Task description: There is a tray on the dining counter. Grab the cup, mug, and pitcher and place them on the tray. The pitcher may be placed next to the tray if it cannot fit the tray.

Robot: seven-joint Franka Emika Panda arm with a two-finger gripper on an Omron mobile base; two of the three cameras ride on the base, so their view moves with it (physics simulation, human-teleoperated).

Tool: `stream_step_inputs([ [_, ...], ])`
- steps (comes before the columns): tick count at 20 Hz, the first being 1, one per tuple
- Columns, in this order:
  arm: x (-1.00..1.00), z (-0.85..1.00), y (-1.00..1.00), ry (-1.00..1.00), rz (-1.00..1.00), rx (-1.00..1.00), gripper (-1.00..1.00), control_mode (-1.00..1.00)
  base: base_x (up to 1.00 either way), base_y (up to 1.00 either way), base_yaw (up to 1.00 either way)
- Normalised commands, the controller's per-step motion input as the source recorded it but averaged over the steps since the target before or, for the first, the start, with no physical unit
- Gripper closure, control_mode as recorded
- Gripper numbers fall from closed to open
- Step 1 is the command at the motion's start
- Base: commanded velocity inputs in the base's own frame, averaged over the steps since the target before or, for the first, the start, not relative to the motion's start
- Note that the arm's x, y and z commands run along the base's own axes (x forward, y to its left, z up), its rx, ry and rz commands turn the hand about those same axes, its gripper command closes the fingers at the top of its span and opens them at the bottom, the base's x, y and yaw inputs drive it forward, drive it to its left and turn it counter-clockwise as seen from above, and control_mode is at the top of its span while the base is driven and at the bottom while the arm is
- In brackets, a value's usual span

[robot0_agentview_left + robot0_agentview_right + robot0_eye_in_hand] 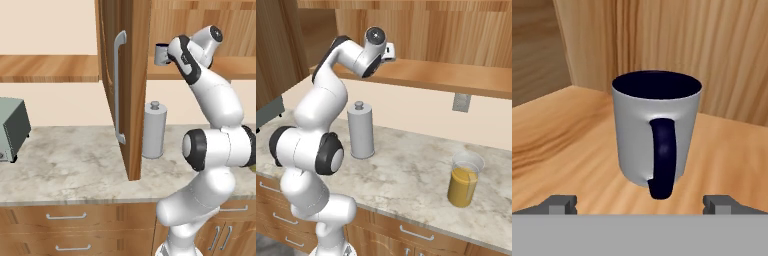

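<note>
Cabinet shelf (557, 135) carries the mug (654, 127) ungrasped before the wide claw (639, 205); pitcher (463, 181) on table (411, 175), nothing trayed yet.

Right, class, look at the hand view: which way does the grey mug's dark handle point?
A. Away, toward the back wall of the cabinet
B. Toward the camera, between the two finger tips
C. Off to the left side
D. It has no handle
B. In the hand view the mug stands upright on the wooden shelf with its dark handle facing the camera, centred between the open jaws.
</note>
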Motion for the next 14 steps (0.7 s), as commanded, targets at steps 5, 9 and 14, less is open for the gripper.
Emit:
stream_step_inputs([
  [5, 0.38, 0.00, 0.00, 0.04, 0.02, 0.00, -1.00, -1.00, 0.00, 0.00, 0.00],
  [9, 0.34, 0.00, 0.00, 0.04, 0.02, 0.00, -1.00, -1.00, 0.00, 0.00, 0.00],
  [14, 0.32, -0.01, 0.00, 0.04, 0.03, 0.00, -1.00, -1.00, 0.00, 0.00, 0.00],
])
